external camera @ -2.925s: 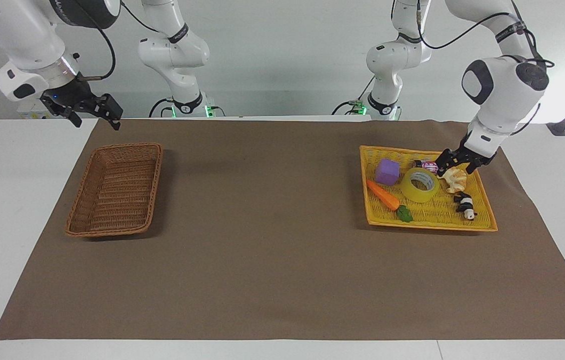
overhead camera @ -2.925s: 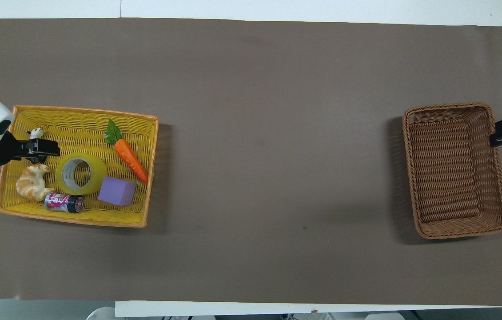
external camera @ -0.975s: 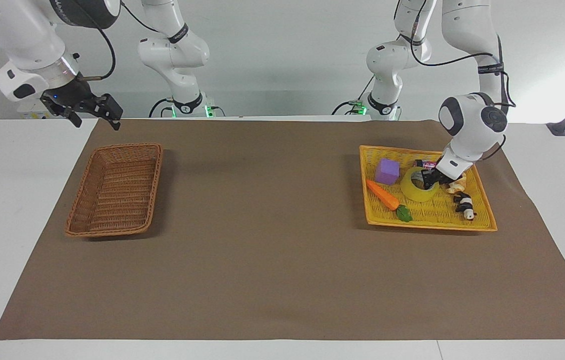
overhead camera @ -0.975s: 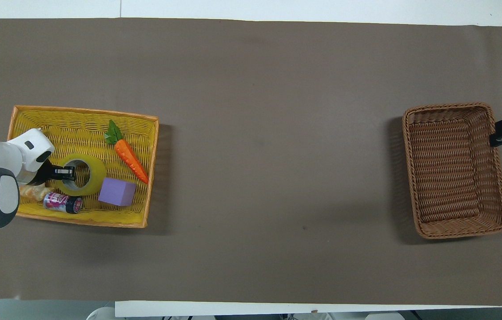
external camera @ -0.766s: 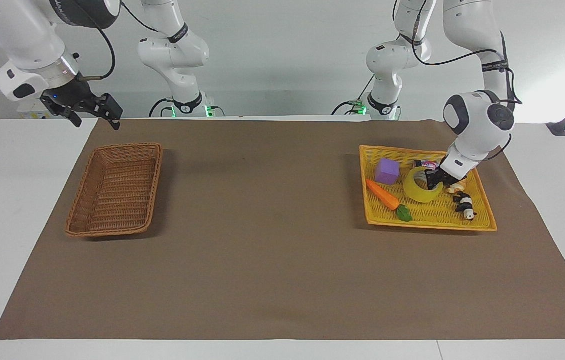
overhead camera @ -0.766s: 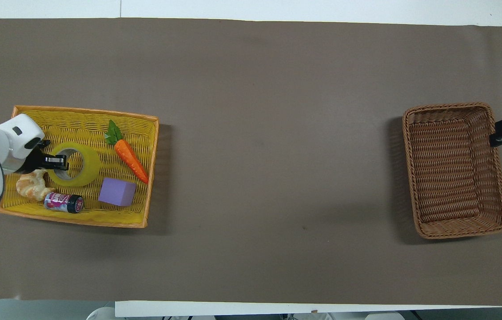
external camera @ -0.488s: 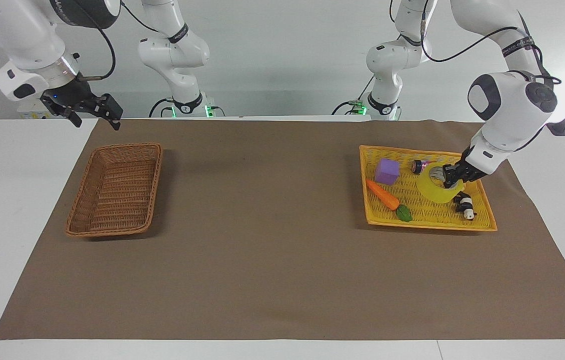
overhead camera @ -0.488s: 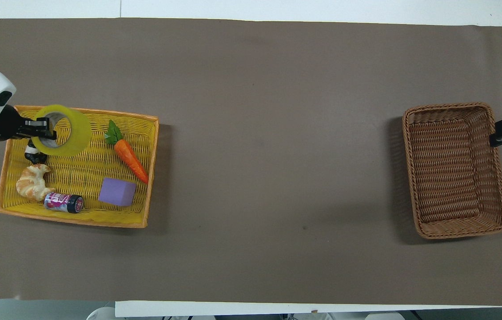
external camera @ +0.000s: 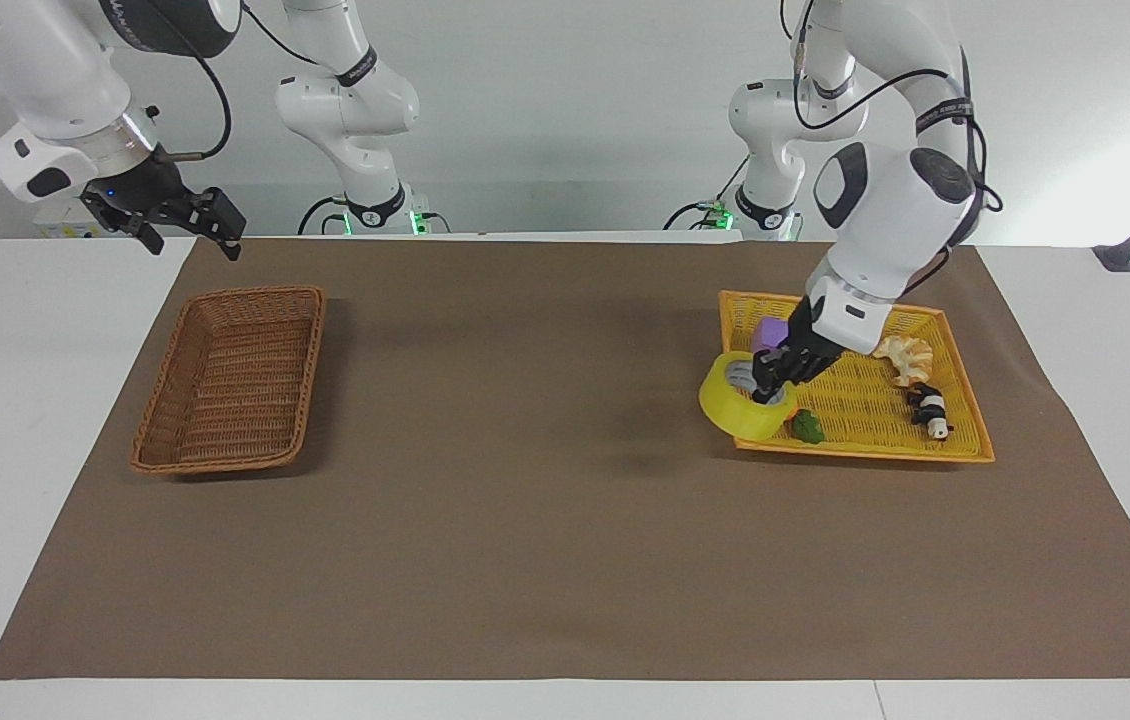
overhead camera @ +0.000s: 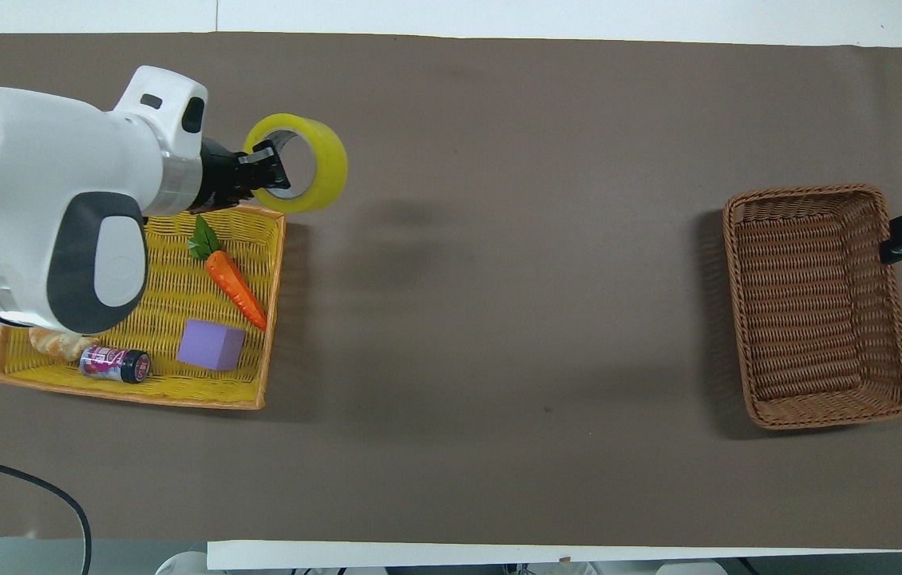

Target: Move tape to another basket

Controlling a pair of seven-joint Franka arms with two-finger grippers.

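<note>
- our left gripper (external camera: 771, 378) pinches the tape (external camera: 745, 405) by its rim, carrying it clear above the yellow tray's (external camera: 965, 452) edge.
- the basket (external camera: 230, 376) waits at the right arm's end.
- our right gripper (external camera: 187, 222), fingers parted, idles by the desk corner.

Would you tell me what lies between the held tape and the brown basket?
Nothing: only bare brown mat separates the tape from the brown basket, clearest in the overhead view.

Bare brown mat (external camera: 525, 450) up to basket (external camera: 230, 380).
</note>
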